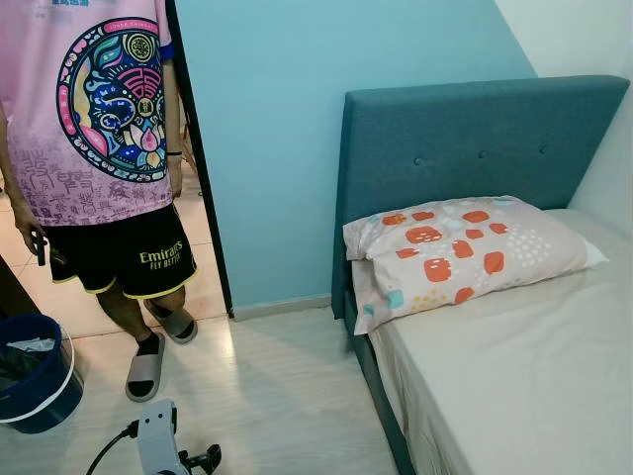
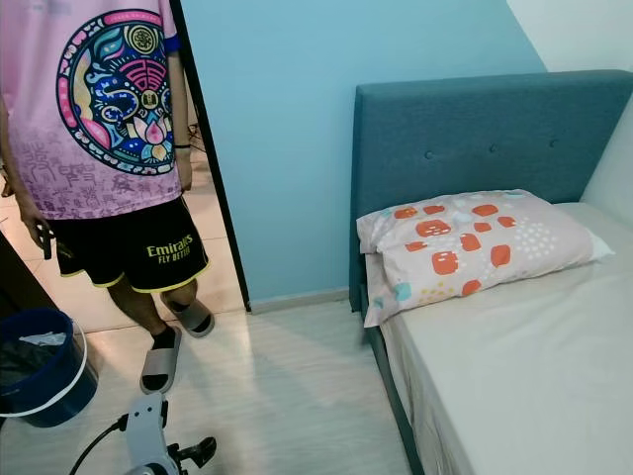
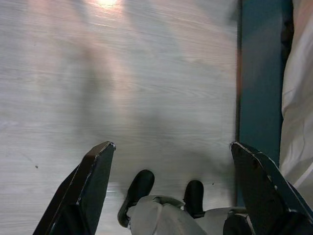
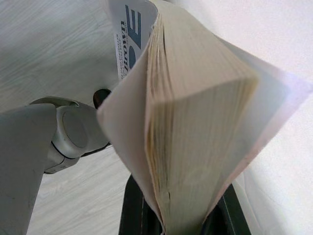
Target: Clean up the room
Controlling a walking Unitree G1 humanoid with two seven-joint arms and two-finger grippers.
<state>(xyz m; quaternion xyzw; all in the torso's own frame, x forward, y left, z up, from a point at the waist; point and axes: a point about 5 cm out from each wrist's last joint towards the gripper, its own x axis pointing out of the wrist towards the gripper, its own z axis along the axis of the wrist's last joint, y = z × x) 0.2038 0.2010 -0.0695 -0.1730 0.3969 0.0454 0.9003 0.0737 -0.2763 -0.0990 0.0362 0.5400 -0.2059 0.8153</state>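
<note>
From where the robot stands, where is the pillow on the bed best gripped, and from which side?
Grip the pillow at its near lower corner, which overhangs the mattress edge beside the headboard. Coming from the floor side probably works best: that soft corner hangs free to pinch.

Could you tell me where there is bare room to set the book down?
The mattress below the pillow is bare. The floor between the bed frame and the person's slippers is free too. It is crowded near the blue bucket.
</note>
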